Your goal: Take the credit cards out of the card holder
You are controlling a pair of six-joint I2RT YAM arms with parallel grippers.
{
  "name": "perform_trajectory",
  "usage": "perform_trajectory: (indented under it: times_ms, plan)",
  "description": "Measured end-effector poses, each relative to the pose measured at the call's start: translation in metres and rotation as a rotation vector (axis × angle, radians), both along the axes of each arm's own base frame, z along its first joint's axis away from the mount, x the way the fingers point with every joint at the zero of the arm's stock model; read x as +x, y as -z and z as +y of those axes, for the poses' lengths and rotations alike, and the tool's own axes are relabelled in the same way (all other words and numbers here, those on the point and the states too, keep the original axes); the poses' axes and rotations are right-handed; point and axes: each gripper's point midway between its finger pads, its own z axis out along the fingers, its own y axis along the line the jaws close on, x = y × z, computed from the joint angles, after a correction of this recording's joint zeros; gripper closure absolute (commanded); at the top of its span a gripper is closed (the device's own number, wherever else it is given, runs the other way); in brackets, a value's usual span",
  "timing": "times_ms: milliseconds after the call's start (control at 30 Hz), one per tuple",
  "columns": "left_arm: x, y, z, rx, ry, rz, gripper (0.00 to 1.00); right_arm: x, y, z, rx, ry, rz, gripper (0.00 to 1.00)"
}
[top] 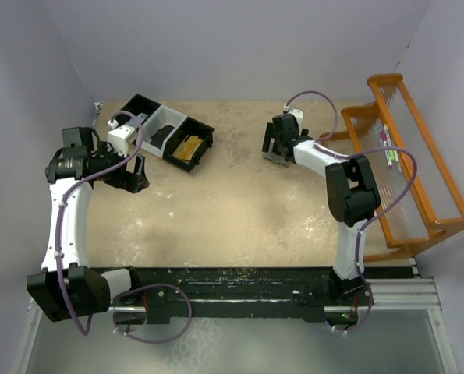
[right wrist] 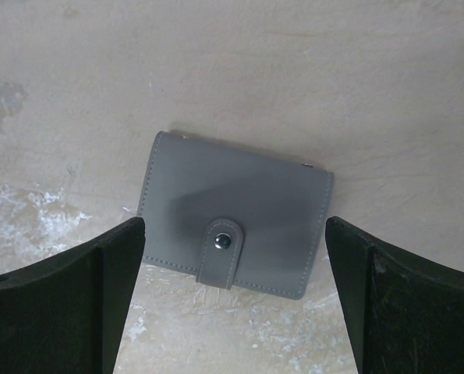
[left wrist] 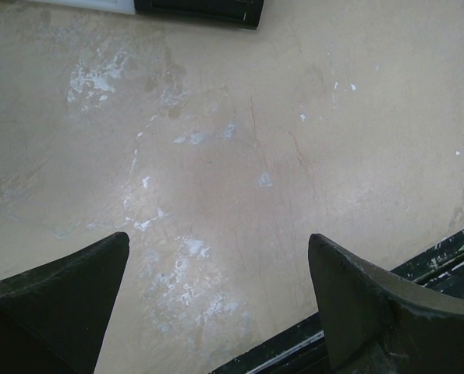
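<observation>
Left gripper [top: 130, 175]: fingers spread wide, nothing held; positioned over bare table [top: 216, 210] near left edge, beside bin tray [top: 186, 118] in far-left corner. Right gripper [right wrist: 235, 234]: fingers spread wide, nothing grasped. Card holder [right wrist: 235, 206] laid flat beneath it, snapped shut, near far edge, right of centre.

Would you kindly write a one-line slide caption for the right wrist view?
Open right gripper poised over the closed grey card holder, snap tab fastened, flat on the tan table.
</observation>
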Motion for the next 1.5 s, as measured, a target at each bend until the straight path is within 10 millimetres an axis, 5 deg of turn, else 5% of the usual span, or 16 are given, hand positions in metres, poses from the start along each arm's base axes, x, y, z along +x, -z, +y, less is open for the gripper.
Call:
perform_trajectory:
  times_ms: [167,433,667,833,1000,1100,1233,1400,1500]
  plan:
    - [0.004,0.006,0.002,0.003,-0.005,0.017,0.01,-0.002,0.029,0.011,-0.008,-0.024,0.057,0.03]
    - [0.035,0.013,0.011,0.015,-0.022,0.002,0.01,-0.009,0.027,0.037,-0.006,-0.075,0.058,0.15]
    - [0.103,0.036,0.01,-0.027,-0.027,0.024,0.0,-0.066,0.023,0.074,0.006,-0.209,0.101,0.18]
    - [0.143,0.061,-0.021,-0.002,0.019,0.053,0.06,-0.102,-0.007,0.076,0.054,-0.266,0.104,0.11]
    - [0.175,0.077,-0.041,-0.009,0.04,0.063,0.1,-0.069,-0.06,0.05,0.102,-0.198,-0.009,0.05]
    - [0.187,0.087,-0.04,-0.007,0.029,0.067,0.14,-0.034,-0.066,0.034,0.106,-0.152,-0.04,0.01]
    - [0.189,0.099,-0.041,-0.014,0.022,0.091,0.16,-0.004,-0.036,0.025,0.076,-0.139,0.002,0.0]
    - [0.193,0.109,-0.044,-0.016,0.027,0.099,0.17,-0.011,0.021,0.039,0.05,-0.213,0.126,0.0]
    - [0.197,0.108,-0.045,-0.015,0.028,0.082,0.18,-0.013,0.031,0.04,0.024,-0.239,0.146,0.0]
